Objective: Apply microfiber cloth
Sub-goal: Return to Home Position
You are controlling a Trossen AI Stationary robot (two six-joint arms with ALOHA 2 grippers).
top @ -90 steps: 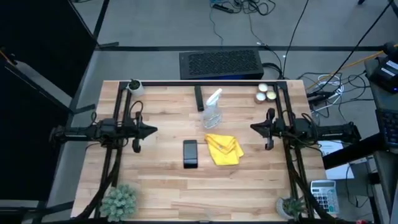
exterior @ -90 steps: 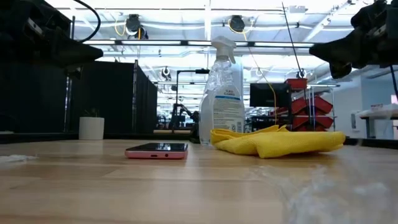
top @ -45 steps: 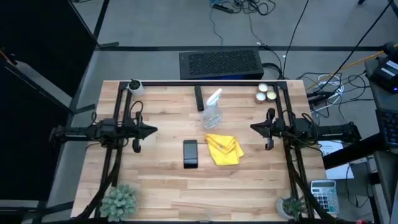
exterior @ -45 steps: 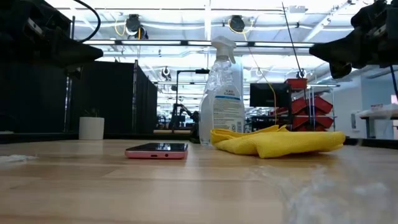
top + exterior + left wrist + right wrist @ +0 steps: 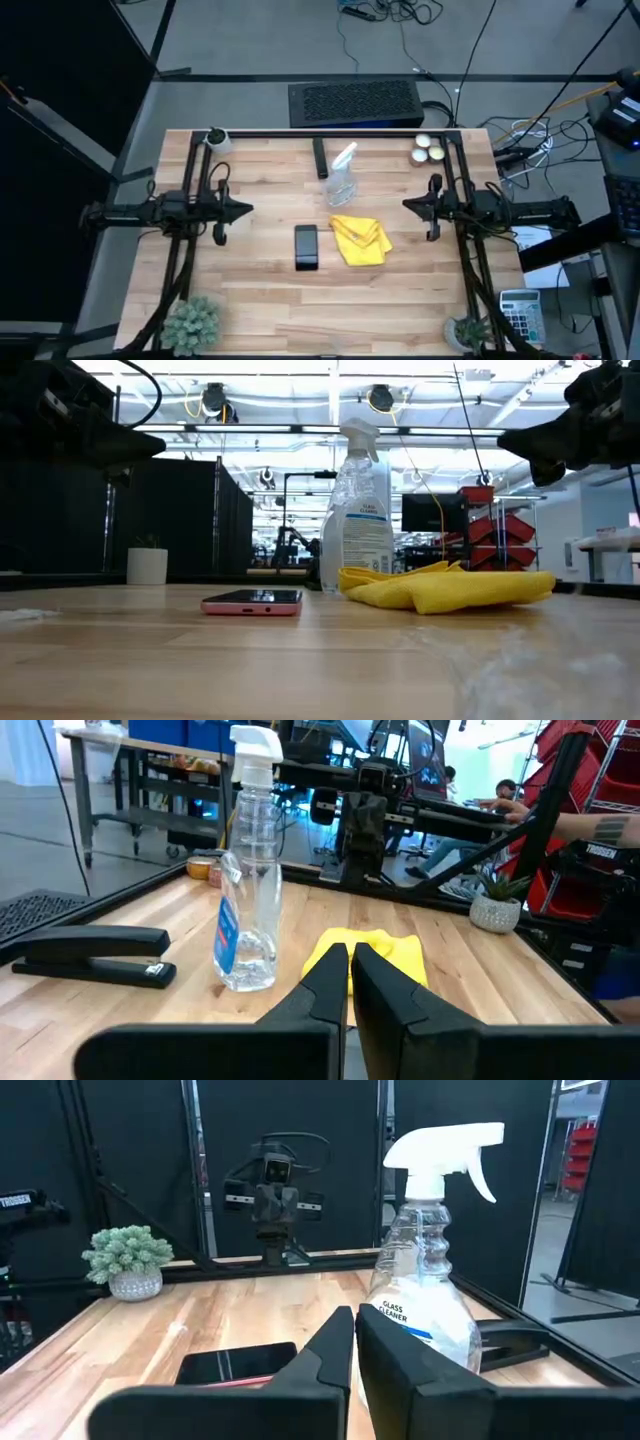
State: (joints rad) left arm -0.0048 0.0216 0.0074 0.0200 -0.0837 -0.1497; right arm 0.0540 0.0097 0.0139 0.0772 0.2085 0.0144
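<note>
Only one microfiber cloth [image 5: 360, 241], one phone [image 5: 306, 247], one bottle [image 5: 342, 176], two arms [image 5: 170, 210] [image 5: 500, 210].

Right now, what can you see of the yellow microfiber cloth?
The microfiber cloth is bright yellow soft fabric, crumpled into a loose, wrinkled heap. It lies on the wooden table near its middle, beside the black phone on the right arm's side, not touching it. The spray bottle stands close behind. Nothing holds it.

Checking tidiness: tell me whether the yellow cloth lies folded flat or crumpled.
Crumpled: the microfiber cloth lies bunched with raised folds beside the phone.
</note>
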